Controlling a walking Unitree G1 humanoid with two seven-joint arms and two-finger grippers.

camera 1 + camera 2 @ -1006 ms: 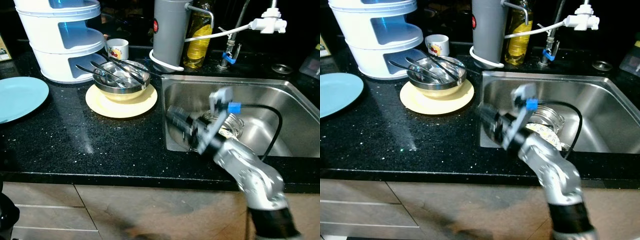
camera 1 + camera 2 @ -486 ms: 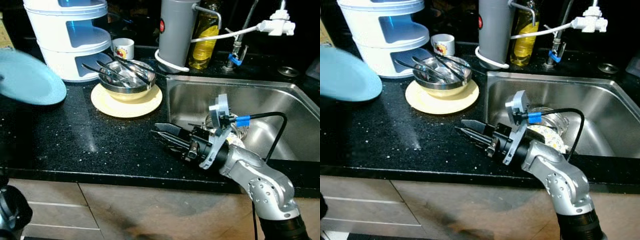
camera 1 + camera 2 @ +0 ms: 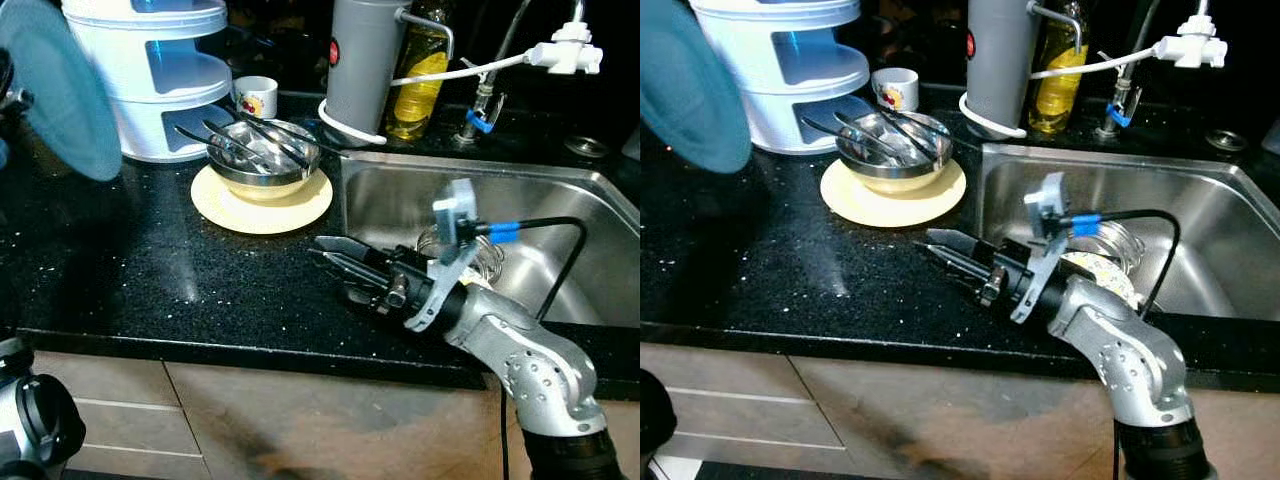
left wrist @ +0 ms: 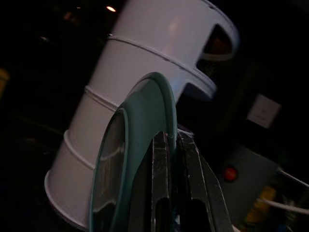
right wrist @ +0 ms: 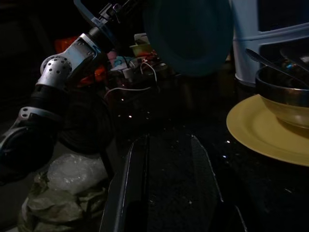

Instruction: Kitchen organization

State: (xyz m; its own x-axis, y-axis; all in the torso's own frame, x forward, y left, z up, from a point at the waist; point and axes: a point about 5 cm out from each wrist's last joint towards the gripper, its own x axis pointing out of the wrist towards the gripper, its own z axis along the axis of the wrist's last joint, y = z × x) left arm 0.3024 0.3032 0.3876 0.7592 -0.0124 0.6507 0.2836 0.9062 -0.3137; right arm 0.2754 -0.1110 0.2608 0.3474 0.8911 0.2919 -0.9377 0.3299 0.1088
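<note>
A light blue plate [image 3: 60, 90] hangs tilted on edge above the black countertop [image 3: 150, 260] at the far left, in front of the white tiered rack [image 3: 165, 80]. In the left wrist view my left gripper [image 4: 171, 137] is shut on the plate's rim [image 4: 159, 96]. My right gripper [image 3: 325, 250] reaches left over the counter beside the sink's [image 3: 540, 190] left wall, open with nothing between its fingers [image 5: 137, 159]. A steel bowl [image 3: 262, 165] holding several utensils sits on a yellow plate [image 3: 262, 200] behind it.
A small white cup [image 3: 257, 97], a grey cylinder [image 3: 365, 60] and a yellow oil bottle [image 3: 422, 70] stand along the back. A white sprayer hose [image 3: 565, 55] hangs over the sink. A steel pot [image 3: 485, 262] and a patterned dish [image 3: 1100, 275] lie in the sink.
The blue plate has risen off the counter and tipped onto its edge at the left. My right gripper came out of the sink and now points over the counter. The camera shifted slightly.
</note>
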